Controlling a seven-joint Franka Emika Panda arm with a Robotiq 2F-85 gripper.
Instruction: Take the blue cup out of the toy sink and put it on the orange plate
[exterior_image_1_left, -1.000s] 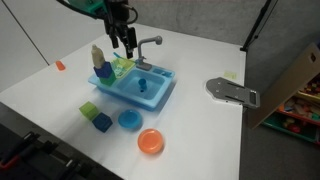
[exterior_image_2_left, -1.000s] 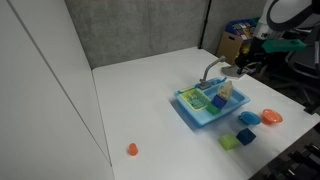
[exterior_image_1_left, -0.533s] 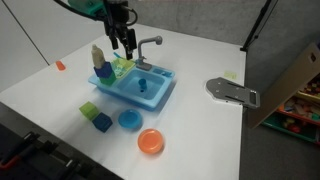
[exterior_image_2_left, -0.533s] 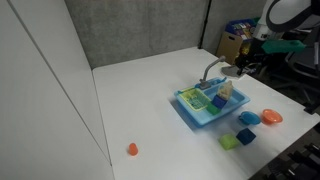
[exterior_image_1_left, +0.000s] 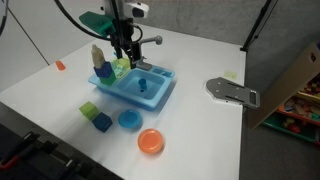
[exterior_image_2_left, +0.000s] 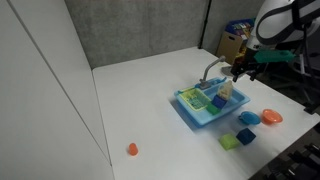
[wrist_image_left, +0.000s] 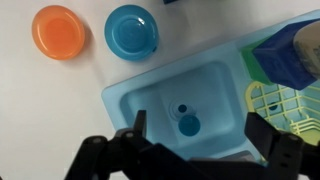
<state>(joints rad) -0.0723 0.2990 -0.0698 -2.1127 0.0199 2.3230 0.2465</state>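
Gripper (wrist_image_left: 194, 125) hangs right above the toy sink (wrist_image_left: 120, 95) with its fingers spread wide, one on each side of the basin in the wrist view. That makes sense to me: nothing is pinched yet, and the wide gap leaves room to drop straight down around the target.

The blue cup (wrist_image_left: 188, 125) sits inside the sink's basin, just beside the little drain, and it looks upright, so a top-down grab seems the obvious way in. In an exterior view the cup (exterior_image_1_left: 142, 85) shows as a small dark blue stub in the middle of the sink (exterior_image_1_left: 160, 95), with the gripper (exterior_image_1_left: 128, 58) above the end by the grey faucet (exterior_image_1_left: 150, 42).

The orange plate (exterior_image_1_left: 151, 142) lies on the table outside the sink, on the side away from the faucet, next to a round blue dish (exterior_image_1_left: 129, 120) that's easy to mix up with it. The plate has nothing on it, so I'd call this the approach stage, with the lift and carry left to do. The sink walls and the faucet are what I'd worry about clipping.
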